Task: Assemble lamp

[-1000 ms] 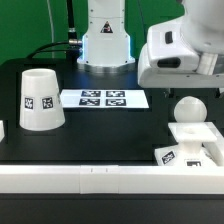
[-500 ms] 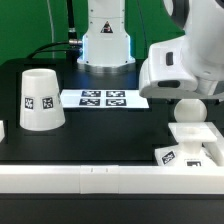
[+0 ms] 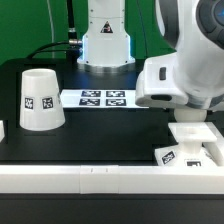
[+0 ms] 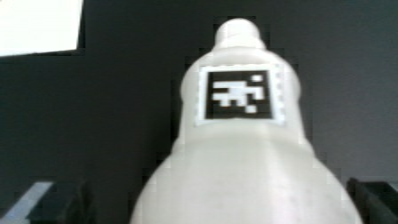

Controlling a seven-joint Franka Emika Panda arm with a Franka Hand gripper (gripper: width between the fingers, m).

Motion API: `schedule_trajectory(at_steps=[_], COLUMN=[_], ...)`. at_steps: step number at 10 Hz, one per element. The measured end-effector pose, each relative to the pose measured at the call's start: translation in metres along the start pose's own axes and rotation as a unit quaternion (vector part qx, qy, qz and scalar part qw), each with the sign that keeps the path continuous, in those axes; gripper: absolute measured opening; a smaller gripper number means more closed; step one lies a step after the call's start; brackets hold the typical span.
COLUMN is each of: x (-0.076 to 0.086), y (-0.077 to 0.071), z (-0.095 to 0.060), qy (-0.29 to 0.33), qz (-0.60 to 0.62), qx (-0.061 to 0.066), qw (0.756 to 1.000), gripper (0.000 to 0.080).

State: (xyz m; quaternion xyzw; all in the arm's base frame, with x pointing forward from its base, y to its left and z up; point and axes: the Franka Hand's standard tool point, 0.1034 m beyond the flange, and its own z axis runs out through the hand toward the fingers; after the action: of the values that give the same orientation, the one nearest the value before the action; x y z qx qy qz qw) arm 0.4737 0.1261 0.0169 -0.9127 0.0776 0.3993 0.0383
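The white bulb (image 4: 240, 150) fills the wrist view, with its round head near the camera, its neck pointing away and a square tag (image 4: 240, 93) on it. My gripper (image 4: 222, 205) is open, with one dark fingertip (image 4: 54, 200) on each side of the bulb's head and not touching it. In the exterior view the arm's hand (image 3: 175, 85) has come down at the right and partly hides the bulb. The flat square base (image 3: 195, 145) lies just in front of the hand. The tapered shade (image 3: 40, 98) stands at the exterior view's left.
The marker board (image 3: 103, 98) lies at the back middle of the black table. A white rail (image 3: 90, 178) runs along the front edge. The robot's pedestal (image 3: 105, 45) stands behind. A flat white patch (image 4: 36, 25) shows in a corner of the wrist view.
The arm has come down over the bulb at the right. The bulb's round head showed beside the hand before and is now partly hidden behind it.
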Motion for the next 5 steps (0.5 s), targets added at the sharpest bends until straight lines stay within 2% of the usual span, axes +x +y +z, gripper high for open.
schedule_trajectory(at_steps=[1, 2, 5], x=[0.0001, 0.0001, -0.0005], y=[0.0003, -0.0004, -0.0049], z=[0.0015, 0.0015, 0.0022], qy=[-0.001, 0.000, 0.001], qz=[0.001, 0.000, -0.004], qx=[0.000, -0.001, -0.004], qw=[1.000, 1.000, 1.000], gripper=[0.0699, 0.0577, 0.0575])
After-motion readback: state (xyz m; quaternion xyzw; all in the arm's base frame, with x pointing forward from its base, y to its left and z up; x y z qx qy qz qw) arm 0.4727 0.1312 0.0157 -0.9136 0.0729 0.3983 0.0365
